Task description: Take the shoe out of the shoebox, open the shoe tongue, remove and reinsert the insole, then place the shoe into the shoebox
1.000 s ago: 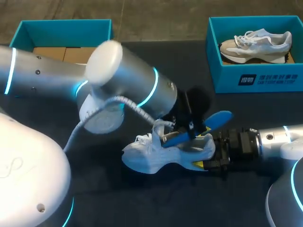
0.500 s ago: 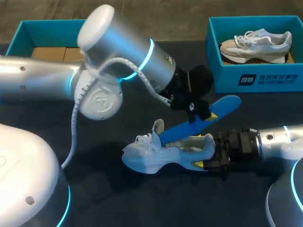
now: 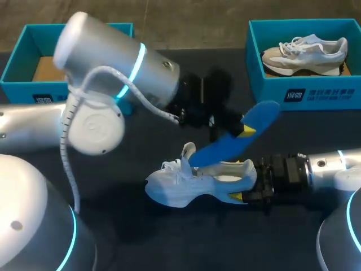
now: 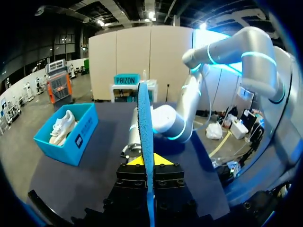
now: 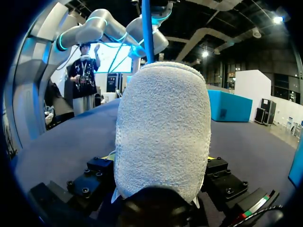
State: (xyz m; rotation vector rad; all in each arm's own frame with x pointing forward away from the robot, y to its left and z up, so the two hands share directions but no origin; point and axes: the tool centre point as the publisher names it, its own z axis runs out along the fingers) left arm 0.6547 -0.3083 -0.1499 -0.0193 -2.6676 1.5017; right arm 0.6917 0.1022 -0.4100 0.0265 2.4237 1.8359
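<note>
Left wrist view: left fingers (image 4: 134, 161) pinch the insole (image 4: 145, 123); right fingers (image 3: 237, 197) clamp the shoe (image 3: 186, 186).

Two silver-grey tubular arms with glowing cyan rings at the joints, left arm (image 3: 149, 76) with rounded white joint caps and a coiled pale cable (image 3: 70, 132) looping along it, right arm (image 3: 330, 169) with a black wrist section, left gripper (image 4: 147, 162) and right gripper (image 5: 161, 161) black, blocky, dotted with round screws, yellow-tipped.

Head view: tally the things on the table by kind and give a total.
Shoes: 2, the white shoe and the boxed shoe
Shoeboxes: 2, the left shoebox and the right shoebox
Insoles: 1, the blue insole
Total: 5
</note>
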